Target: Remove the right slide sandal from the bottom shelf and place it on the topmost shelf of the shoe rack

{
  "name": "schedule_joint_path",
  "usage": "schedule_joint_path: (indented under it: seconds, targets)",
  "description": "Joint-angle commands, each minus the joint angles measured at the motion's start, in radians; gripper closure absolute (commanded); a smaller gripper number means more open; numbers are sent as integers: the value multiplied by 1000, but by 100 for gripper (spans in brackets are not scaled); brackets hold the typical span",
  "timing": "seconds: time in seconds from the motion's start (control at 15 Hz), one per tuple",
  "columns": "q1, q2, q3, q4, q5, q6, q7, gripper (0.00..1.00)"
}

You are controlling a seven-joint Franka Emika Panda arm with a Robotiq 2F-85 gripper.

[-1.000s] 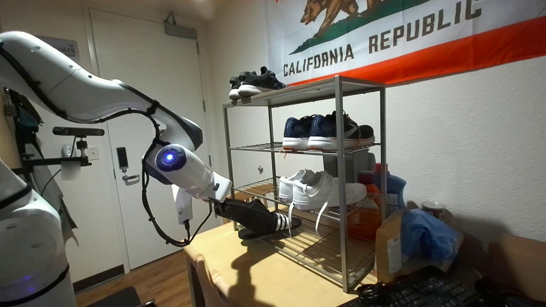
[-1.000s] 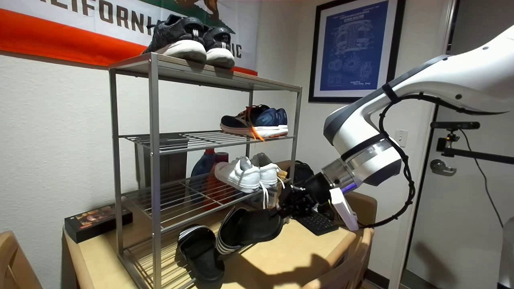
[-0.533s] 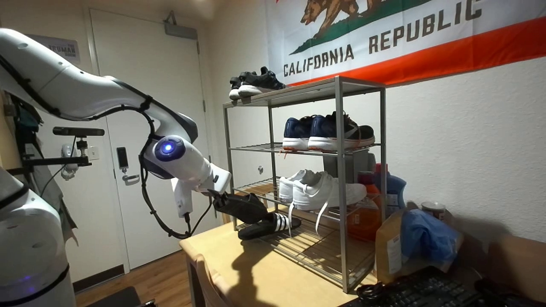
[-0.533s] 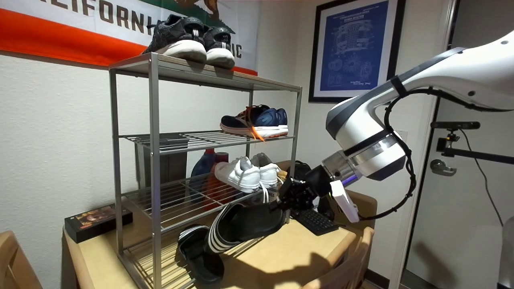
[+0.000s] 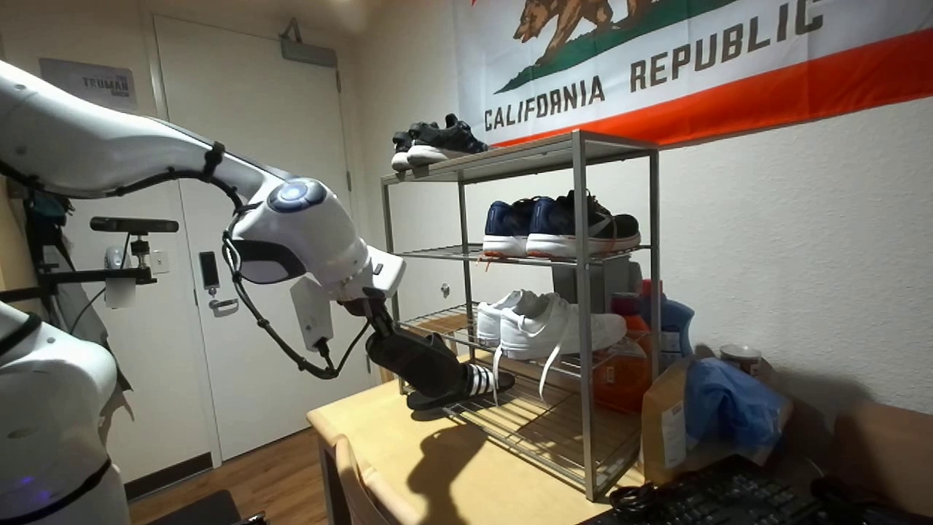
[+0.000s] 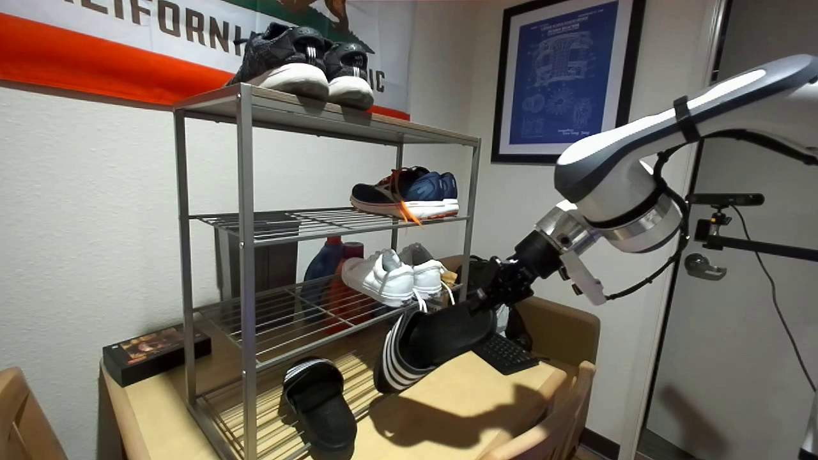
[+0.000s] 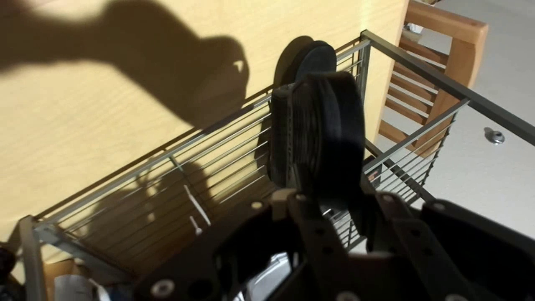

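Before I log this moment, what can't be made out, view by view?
Held slide: blurred in the wrist view.
Resting slide: partly hidden behind the held one in an exterior view.
Flag: top cut off by the picture edge in both exterior views.
Framed poster: fine print too small in an exterior view.

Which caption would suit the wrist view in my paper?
The gripper holds one black slide sandal; its mate overhangs the bottom shelf.

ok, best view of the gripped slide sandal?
An exterior view: the slide sandal shows its footbed and striped strap. Remaining views: in an exterior view, the slide sandal is dark, overlapping its mate; in the wrist view, blurred, foreshortened.
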Motion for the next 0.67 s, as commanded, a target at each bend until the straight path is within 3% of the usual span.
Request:
schedule_joint_path:
  seconds: [0.0,0.27,0.6]
  targets:
    - [-49,-170,-141,5,-261,-203,78,93]
    - [-5,-261,-302,70,-427,-355,68,93]
    - [111,-312,-410,125,-391,-399,28,93]
